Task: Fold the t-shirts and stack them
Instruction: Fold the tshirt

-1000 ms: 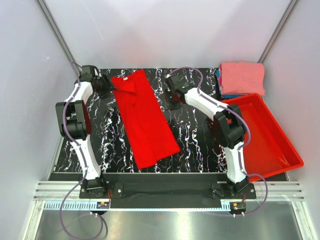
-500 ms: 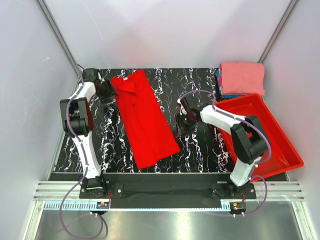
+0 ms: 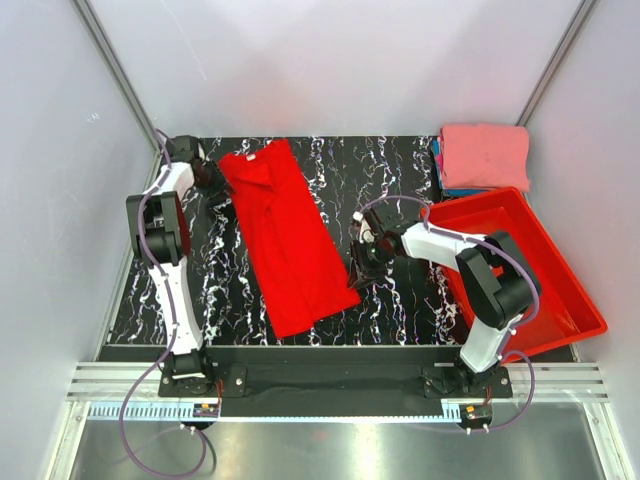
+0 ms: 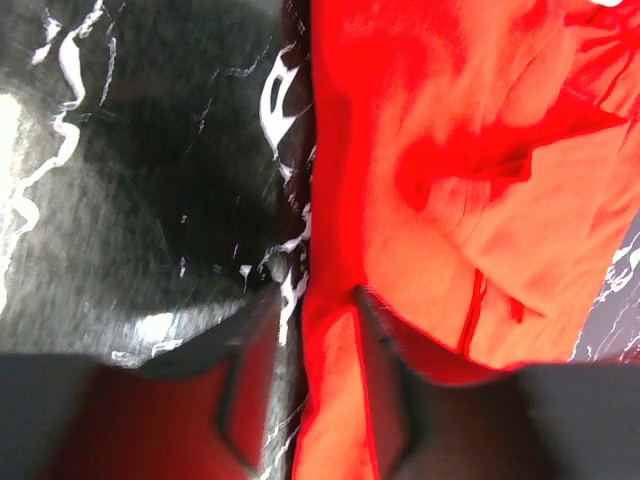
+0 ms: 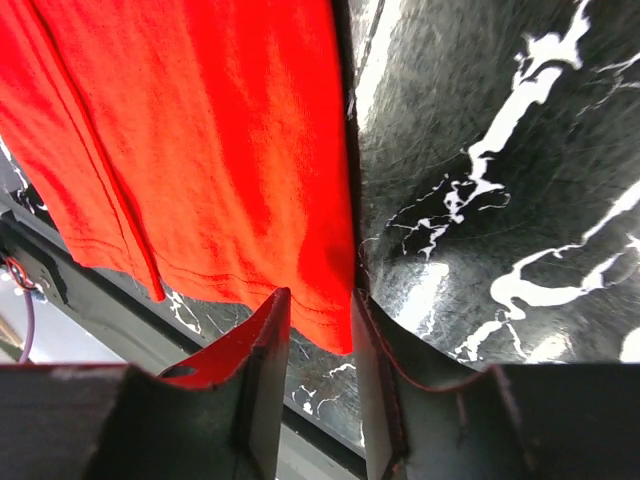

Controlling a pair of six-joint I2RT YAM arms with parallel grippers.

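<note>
Red cloth runs across the black marbled counter (image 3: 400, 170): the red t-shirt (image 3: 285, 235) lies as one long strip, collar end far left, hem end near right. The left end effector (image 3: 212, 182) sits at the collar corner, fingers part-spread astride the shirt's edge. The right end effector (image 3: 358, 272) is at the hem corner, jaws likewise apart with the corner between them, not visibly clamped. Each arm has its own end, and the long axis runs between them, so a lengthwise fold looks next. A salmon-pink t-shirt (image 3: 485, 155) lies folded far right, behind the red bin (image 3: 530, 270). No readable writing anywhere.
</note>
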